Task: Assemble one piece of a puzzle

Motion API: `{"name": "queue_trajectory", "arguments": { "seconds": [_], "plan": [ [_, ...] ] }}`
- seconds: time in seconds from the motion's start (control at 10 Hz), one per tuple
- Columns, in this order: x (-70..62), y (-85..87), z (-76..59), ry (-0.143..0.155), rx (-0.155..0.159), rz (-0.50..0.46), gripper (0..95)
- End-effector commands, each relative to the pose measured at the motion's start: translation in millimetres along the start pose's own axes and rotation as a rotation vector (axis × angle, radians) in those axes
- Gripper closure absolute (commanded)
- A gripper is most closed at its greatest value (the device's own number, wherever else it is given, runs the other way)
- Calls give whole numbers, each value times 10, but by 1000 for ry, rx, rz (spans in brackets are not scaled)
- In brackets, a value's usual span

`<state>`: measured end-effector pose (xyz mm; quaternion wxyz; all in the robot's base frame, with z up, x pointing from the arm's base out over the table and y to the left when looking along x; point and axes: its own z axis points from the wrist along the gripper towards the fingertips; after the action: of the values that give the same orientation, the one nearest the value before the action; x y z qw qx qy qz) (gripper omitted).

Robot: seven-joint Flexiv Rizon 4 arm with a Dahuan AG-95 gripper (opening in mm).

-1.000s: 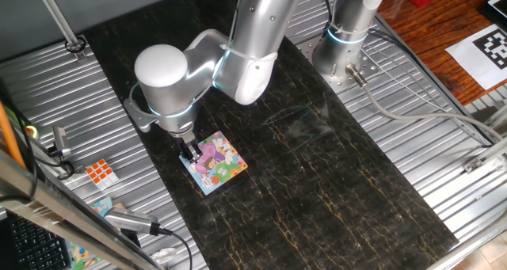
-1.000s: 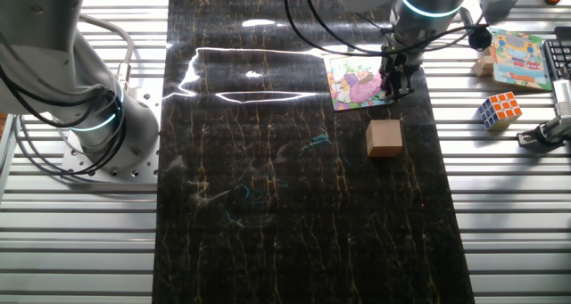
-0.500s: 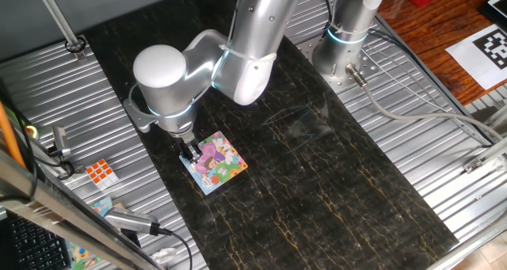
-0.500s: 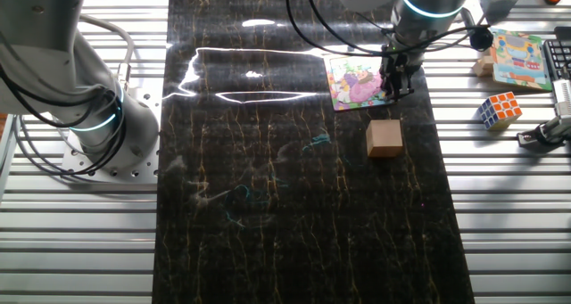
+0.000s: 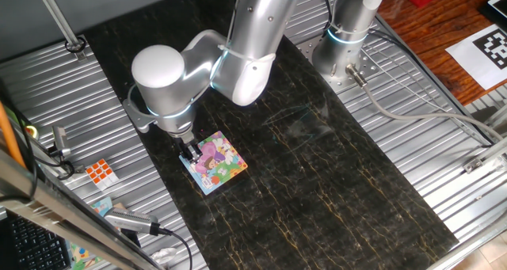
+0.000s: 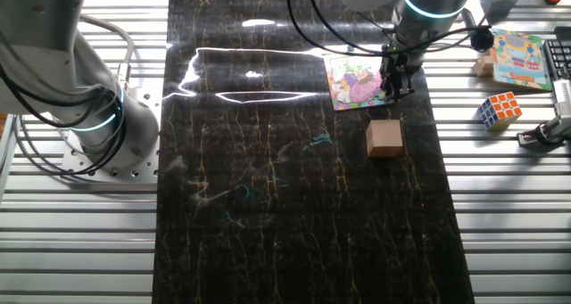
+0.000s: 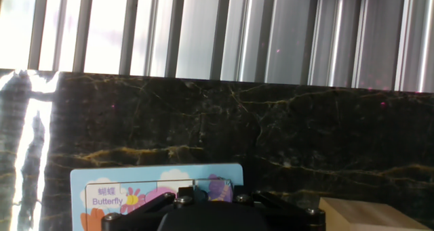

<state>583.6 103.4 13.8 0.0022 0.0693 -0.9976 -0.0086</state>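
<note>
Our fingers (image 6: 393, 88) sit low at the puzzle (image 6: 359, 81) edge; whether they pinch the piece, we cannot tell. Thin, light, stiff, it likely needs edge pinching.

- the small square flat cartoon puzzle (image 5: 215, 161), pink-purple with green and yellow patches, lies flat on the dark marbled mat.
- the tiny piece cannot be made out.

Arm elbow (image 5: 162, 76) drifted slightly left/up; claw (image 5: 191, 153) same spot on puzzle (image 5: 215, 161) edge.
</note>
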Motion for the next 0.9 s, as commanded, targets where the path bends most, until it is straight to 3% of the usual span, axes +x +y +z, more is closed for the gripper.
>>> {"name": "queue_trajectory", "arguments": {
  "seconds": [0.1, 0.9],
  "plan": [
    [0, 5, -5, 0, -5, -2, 760],
    [3, 22, -13, 11, -13, -1, 760]
  ]
}}
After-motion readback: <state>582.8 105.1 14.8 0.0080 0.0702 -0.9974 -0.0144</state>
